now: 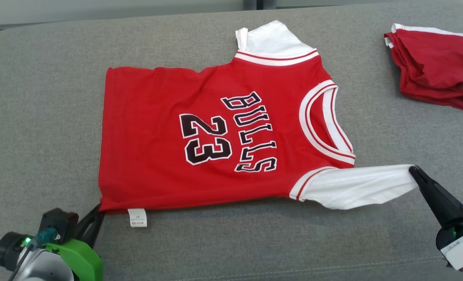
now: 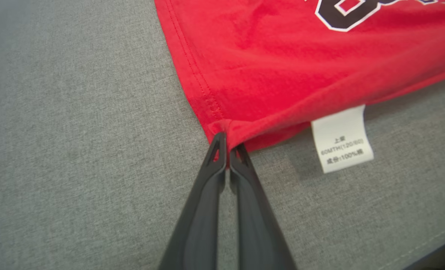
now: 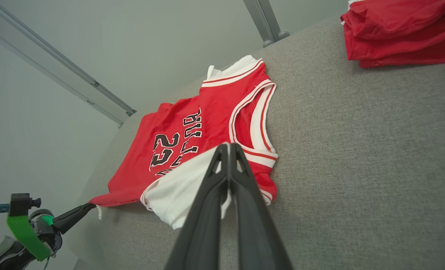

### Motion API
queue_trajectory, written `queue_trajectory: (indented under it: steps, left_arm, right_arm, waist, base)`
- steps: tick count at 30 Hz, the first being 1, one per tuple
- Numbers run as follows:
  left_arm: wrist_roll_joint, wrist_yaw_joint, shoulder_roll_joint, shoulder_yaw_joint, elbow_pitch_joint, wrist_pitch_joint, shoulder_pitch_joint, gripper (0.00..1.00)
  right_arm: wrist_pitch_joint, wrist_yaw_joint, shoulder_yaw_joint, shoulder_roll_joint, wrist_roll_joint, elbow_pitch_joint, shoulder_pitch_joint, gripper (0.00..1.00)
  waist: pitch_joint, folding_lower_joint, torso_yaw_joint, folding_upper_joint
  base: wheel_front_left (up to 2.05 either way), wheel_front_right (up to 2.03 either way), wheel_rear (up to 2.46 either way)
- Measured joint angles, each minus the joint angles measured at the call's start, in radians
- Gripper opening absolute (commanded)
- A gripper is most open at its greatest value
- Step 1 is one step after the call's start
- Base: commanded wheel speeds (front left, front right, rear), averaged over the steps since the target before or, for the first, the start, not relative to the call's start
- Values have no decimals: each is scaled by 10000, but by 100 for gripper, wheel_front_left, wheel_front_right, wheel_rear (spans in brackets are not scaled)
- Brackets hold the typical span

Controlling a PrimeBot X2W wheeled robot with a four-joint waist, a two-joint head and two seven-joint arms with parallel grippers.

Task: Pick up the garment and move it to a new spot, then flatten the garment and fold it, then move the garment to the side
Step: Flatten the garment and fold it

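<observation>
Head view, and the red jersey (image 1: 200, 148) lies flat on the grey padded surface (image 1: 40, 97), hem to the left, collar to the right, its long axis running straight from claw to claw. Left claw (image 1: 100, 207) is pinched shut on the near hem corner; right claw (image 1: 412, 168) is clamped on the tip of the near white sleeve (image 1: 356, 189). The whole body lies beyond both, so the fold, I reckon, goes away from the robot.

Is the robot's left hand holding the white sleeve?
No, the left gripper is pinching the red bottom corner of the shirt, beside the white tag.
</observation>
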Motion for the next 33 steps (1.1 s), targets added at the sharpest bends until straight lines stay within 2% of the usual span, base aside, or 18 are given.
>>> queue_trajectory:
  steps: [8,17,23,30,33]
  left_arm:
    - [-75,0,663,-82,-1275,1076,-633,0]
    - [-422,0,943,-314,-2217,2416,-1403,0]
    - [-976,0,1057,-686,-2326,3298,-2309,0]
    - [-2029,0,1001,-571,-2073,4126,-2957,0]
    - [-2104,0,1018,-454,-1902,4314,-3149,0]
  right_arm:
    - [508,-17,59,-284,2,59,-954,0]
    - [1122,-280,236,-391,-19,399,-2483,0]
    - [1521,-366,376,-577,-130,813,-3421,0]
    - [1952,-353,917,-545,-343,1327,-4630,0]
    - [2067,-353,1131,-472,-412,1561,-4980,0]
  waist:
    - [497,0,136,0]
    - [1118,0,258,0]
    - [1462,0,357,0]
    - [1655,0,357,0]
    - [1670,1,263,0]
  base:
    - [0,0,0]
    - [0,0,0]
    - [0,0,0]
    - [0,0,0]
    - [0,0,0]
